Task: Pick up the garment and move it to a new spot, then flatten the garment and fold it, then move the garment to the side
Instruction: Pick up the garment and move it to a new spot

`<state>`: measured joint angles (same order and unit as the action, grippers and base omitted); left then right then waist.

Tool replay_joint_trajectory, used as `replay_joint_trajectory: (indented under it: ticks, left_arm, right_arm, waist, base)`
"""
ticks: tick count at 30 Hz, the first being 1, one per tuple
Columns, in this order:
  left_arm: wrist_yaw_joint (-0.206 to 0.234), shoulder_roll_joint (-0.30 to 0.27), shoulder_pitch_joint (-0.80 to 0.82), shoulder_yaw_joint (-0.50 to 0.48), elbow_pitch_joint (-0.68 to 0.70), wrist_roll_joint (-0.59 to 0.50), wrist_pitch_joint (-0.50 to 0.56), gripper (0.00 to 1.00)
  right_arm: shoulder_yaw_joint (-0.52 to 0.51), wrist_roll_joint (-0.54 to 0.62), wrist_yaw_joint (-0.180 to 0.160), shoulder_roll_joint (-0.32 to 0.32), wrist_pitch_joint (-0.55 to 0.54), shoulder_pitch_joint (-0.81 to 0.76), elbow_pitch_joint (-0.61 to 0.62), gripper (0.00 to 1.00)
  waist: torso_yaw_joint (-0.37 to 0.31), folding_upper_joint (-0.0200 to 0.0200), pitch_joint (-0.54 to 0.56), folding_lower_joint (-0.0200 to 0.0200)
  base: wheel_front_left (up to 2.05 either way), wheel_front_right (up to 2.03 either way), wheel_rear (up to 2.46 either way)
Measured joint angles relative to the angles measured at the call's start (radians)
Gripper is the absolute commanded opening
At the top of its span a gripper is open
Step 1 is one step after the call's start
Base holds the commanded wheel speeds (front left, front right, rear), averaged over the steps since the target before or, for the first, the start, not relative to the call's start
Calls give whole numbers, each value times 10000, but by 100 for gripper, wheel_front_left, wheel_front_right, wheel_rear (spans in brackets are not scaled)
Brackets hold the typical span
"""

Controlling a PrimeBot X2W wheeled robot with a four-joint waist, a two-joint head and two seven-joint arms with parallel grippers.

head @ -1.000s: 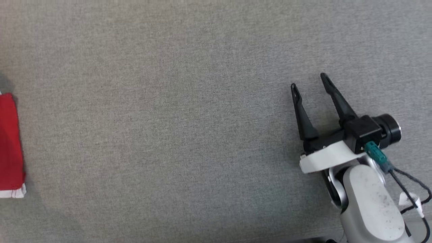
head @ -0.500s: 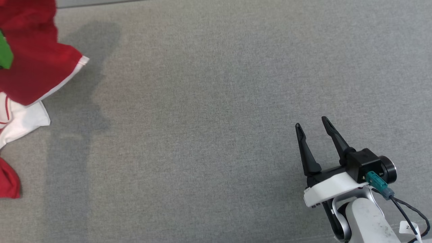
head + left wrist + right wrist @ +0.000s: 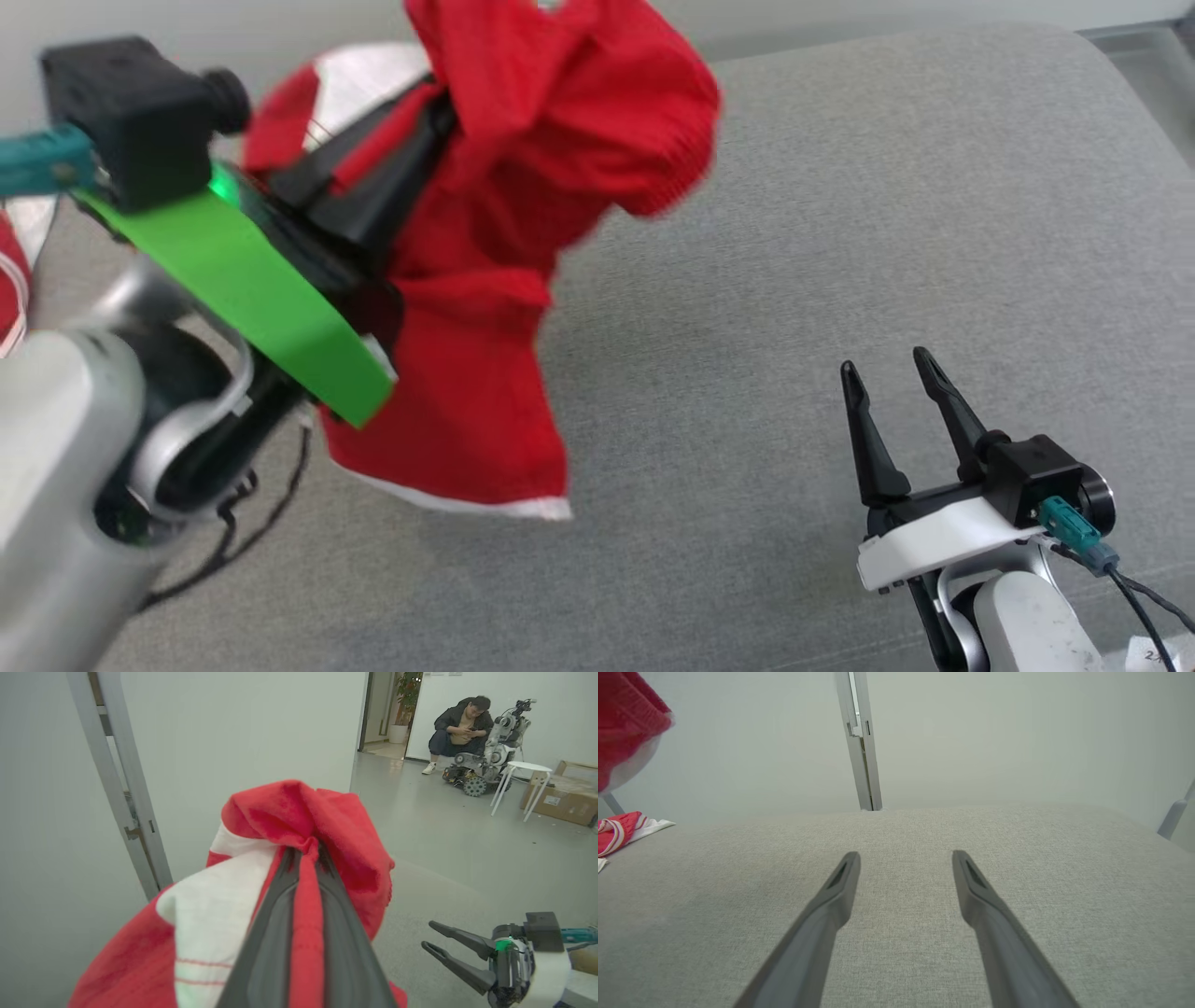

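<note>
- Left gripper [image 3: 306,851]: jaws clamped on a fold of the red, white-trimmed garment [image 3: 523,233], which hangs from them over the far left part of the grey upholstered surface [image 3: 840,187].
- Right gripper [image 3: 885,362]: jaws spread wide, holding nothing, low over the surface's near right.

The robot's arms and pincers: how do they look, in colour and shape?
The left pincer and right pincer each have two long, tapering black fingers. The left mount is bright green, the right mount white. Both carry a black camera block with a teal plug; forearms are pale grey.
</note>
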<state>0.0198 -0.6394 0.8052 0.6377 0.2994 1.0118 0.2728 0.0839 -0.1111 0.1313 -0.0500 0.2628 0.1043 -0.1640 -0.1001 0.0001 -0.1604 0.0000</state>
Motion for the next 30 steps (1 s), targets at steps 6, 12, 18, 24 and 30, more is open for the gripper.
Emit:
replay_joint_trajectory:
  ticks: [6, 12, 18, 24, 30]
  left_arm:
    - [332, 949, -1218, 968, 965, 596, 59, 0]
    - [-50, 2238, -2010, 1776, -336, 1361, -297, 0]
    - [-688, 2518, -2021, 2061, -3613, 1319, -479, 0]
    - [-1127, 2364, -1149, 2031, -7129, 320, -1430, 0]
    - [-1197, 2650, -628, 2084, -9561, -560, -2986, 45]
  right_arm:
    - [-13, -201, 0, -6, 0, 6, 150, 100]
    - [-188, -435, 0, -13, 2, -164, 276, 100]
    - [-180, -639, 0, -13, 2, -202, 370, 100]
    - [100, -742, 0, -10, 0, -317, 345, 100]
    - [213, -725, 0, -8, 0, -315, 234, 100]
  waist:
    - [-933, 0, -73, 0]
    - [-1958, 0, -248, 0]
    - [-2862, 0, -486, 0]
    - [-3412, 0, -828, 0]
    - [-3342, 0, -909, 0]
  base:
    - [0, 0, 0]
    - [0, 0, 0]
    - [0, 0, 0]
    - [0, 0, 0]
    - [0, 0, 0]
